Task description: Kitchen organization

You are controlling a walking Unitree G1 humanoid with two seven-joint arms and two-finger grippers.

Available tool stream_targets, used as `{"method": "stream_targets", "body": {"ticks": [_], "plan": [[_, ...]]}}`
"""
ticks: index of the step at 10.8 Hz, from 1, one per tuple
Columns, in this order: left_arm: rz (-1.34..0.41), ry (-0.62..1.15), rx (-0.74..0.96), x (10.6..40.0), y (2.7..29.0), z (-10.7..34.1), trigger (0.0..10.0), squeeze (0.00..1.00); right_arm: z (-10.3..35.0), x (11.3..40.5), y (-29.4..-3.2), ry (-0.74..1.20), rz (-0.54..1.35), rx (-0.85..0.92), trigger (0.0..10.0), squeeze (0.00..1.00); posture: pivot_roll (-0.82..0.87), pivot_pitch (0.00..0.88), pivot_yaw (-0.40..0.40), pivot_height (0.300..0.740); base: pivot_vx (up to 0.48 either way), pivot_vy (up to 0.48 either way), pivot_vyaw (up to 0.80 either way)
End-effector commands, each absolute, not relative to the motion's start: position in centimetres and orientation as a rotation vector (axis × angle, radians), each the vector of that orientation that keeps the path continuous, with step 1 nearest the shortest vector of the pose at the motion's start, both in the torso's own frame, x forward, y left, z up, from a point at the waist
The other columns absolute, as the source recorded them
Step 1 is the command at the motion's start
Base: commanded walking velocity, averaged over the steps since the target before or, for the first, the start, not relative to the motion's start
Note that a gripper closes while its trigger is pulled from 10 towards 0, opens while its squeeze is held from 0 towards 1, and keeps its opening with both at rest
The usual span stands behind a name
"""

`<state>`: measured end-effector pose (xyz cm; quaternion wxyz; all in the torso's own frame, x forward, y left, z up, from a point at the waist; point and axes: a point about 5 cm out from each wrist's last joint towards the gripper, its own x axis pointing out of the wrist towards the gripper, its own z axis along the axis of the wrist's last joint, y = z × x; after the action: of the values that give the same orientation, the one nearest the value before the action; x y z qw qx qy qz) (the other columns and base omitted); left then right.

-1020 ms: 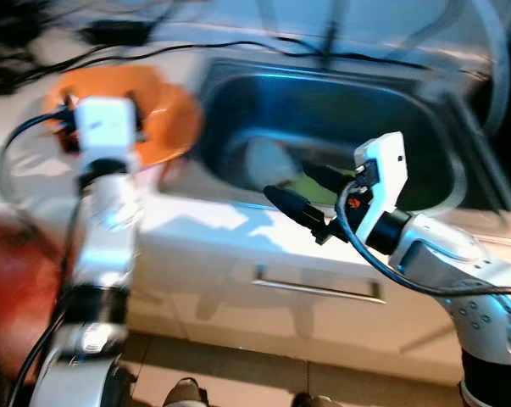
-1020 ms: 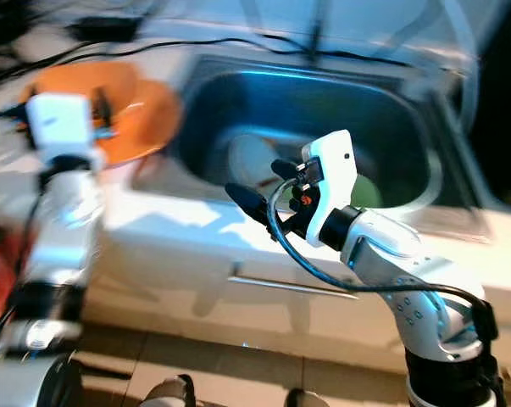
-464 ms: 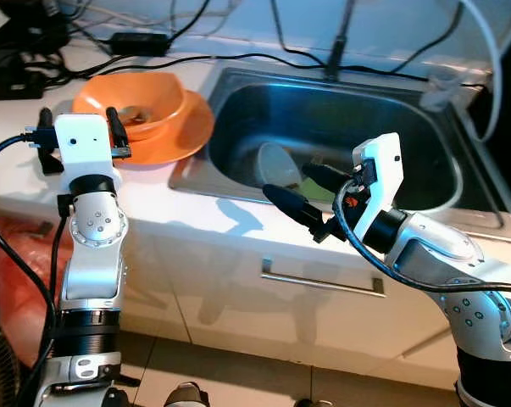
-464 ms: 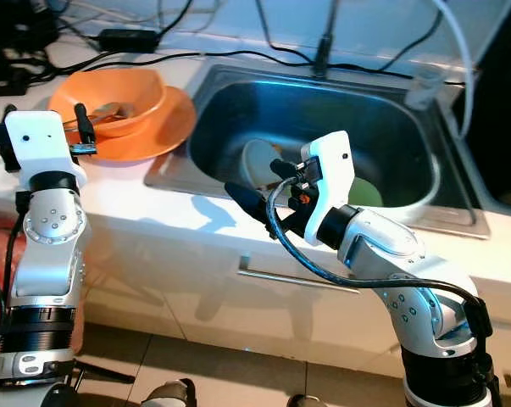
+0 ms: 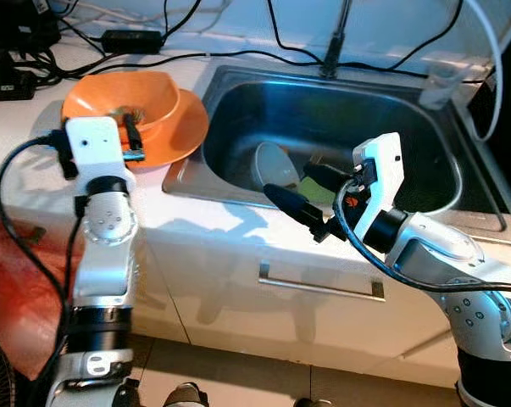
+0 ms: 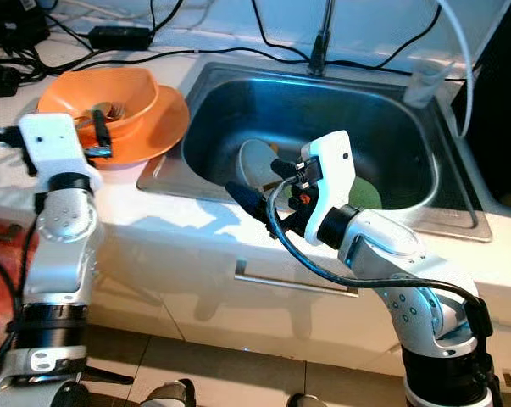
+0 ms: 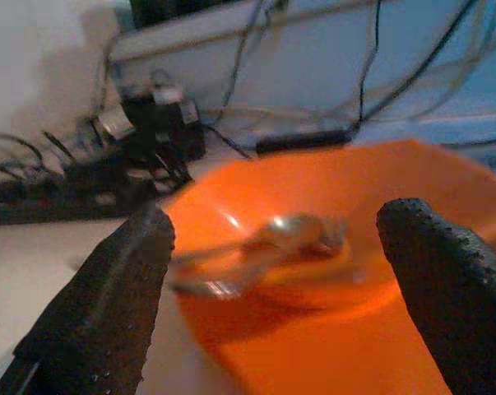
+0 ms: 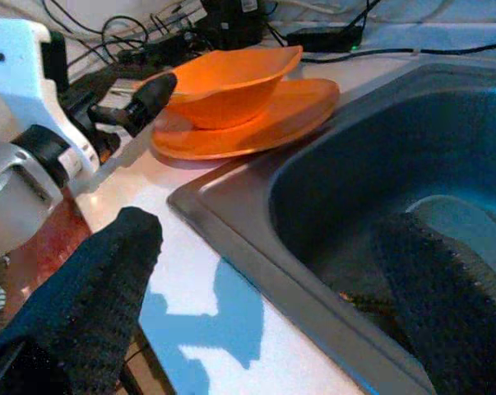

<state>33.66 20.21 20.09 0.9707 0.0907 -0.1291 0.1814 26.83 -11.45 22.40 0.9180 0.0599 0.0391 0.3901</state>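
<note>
Facing a white counter (image 5: pixel 35 170) with a steel sink (image 5: pixel 340 110) let into it, the robot is seen with both arms raised. The left gripper (image 5: pixel 98 140) is held just short of an orange bowl (image 5: pixel 124 95), which is set on an orange plate (image 5: pixel 183 127) beside the sink's rim; its fingers (image 7: pixel 108 296) are spread wide and nothing is gripped between them. In the left wrist view a metal spoon (image 7: pixel 264 247) is made out lying inside the bowl, its handle pointed toward the near edge. The right gripper (image 5: pixel 302 191) is held over the front edge of the sink, likewise spread and empty. Inside the basin a pale upturned bowl (image 5: pixel 276 165) and something green (image 5: pixel 319 188) are seen — the green thing is partly hidden by the gripper.

The step in hand is judged to be a reach for the bowl or its spoon. Several risks are posed. The bowl's wall is smooth and flared, so a pinch on the rim may slip — and the spoon could be tipped out. If the bowl is pushed rather than gripped, the plate may be slid toward the sink edge. Cables (image 5: pixel 238 55) are strung along the back of the counter and could be snagged on a lift.
</note>
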Motion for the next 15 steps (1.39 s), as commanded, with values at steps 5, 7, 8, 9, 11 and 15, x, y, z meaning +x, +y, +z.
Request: {"method": "stream_targets", "body": {"ticks": [5, 7, 8, 9, 11, 15], "plan": [[0.388, -0.237, 0.182, 34.6, 20.5, 18.8, 10.0, 1.00, 22.9, 26.6, -12.1, 0.084, 0.793, 0.093, 10.0, 0.00, -0.02, 0.130, -0.062, 0.740, 0.000, 0.000, 0.00], [0.402, -0.264, 0.192, 34.9, 21.1, 19.5, 10.0, 0.18, 22.9, 26.7, -12.0, 0.083, 0.793, 0.097, 10.0, 0.00, -0.02, 0.133, -0.064, 0.740, 0.000, 0.000, 0.00], [0.404, -0.278, 0.195, 35.1, 21.2, 19.8, 10.0, 0.00, 22.9, 26.7, -12.0, 0.085, 0.790, 0.098, 10.0, 0.00, -0.02, 0.133, -0.064, 0.740, 0.000, 0.000, 0.00], [0.410, -0.299, 0.192, 35.6, 21.5, 20.4, 10.0, 0.00, 22.9, 26.6, -12.0, 0.088, 0.788, 0.095, 10.0, 0.00, -0.03, 0.135, -0.064, 0.740, 0.000, 0.000, 0.00], [0.413, -0.328, 0.182, 35.9, 21.5, 21.4, 10.0, 0.00, 22.9, 26.6, -12.2, 0.087, 0.782, 0.093, 10.0, 0.00, -0.03, 0.129, -0.061, 0.740, 0.000, 0.000, 0.00], [0.380, -0.329, 0.177, 35.5, 20.5, 20.8, 10.0, 0.00, 22.9, 26.7, -12.0, 0.084, 0.786, 0.096, 10.0, 0.00, -0.02, 0.124, -0.060, 0.740, 0.000, 0.000, 0.00]]}}
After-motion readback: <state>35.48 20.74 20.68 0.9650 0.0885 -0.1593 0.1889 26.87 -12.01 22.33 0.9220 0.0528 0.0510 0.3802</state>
